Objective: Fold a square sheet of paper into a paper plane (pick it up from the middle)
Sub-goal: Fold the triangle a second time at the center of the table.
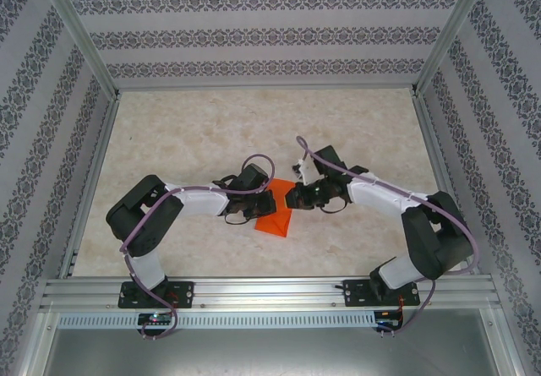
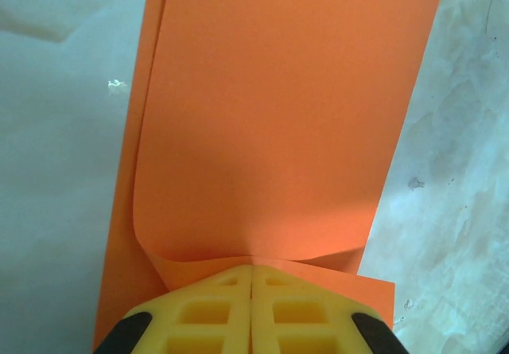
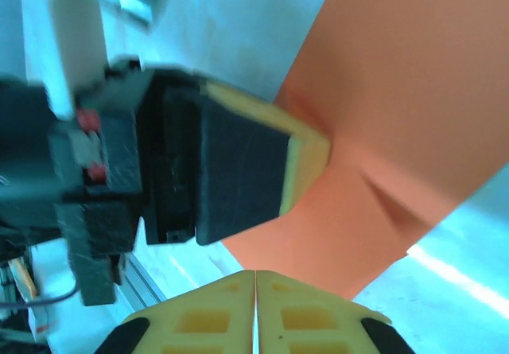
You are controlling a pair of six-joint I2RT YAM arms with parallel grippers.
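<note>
Reaching inward over the pale marbled table (image 1: 186, 139), my left arm (image 1: 148, 215) and right arm (image 1: 423, 215) bend toward each other until their ends nearly meet at the middle. Between them lies the square sheet of paper (image 1: 275, 217), bright orange and folded over on itself, one corner pointing toward the near edge. From my left wrist the sheet (image 2: 270, 115) runs away from me in two layers, the upper one curling up off the lower. My left claw (image 1: 260, 200) (image 2: 252, 270) is clenched on its near edge, yellow pads pressed together and the paper puckered where they bite. My right claw (image 1: 294, 197) (image 3: 255, 274) is clenched too, its tips in the air above the sheet. No paper is caught between them.
</note>
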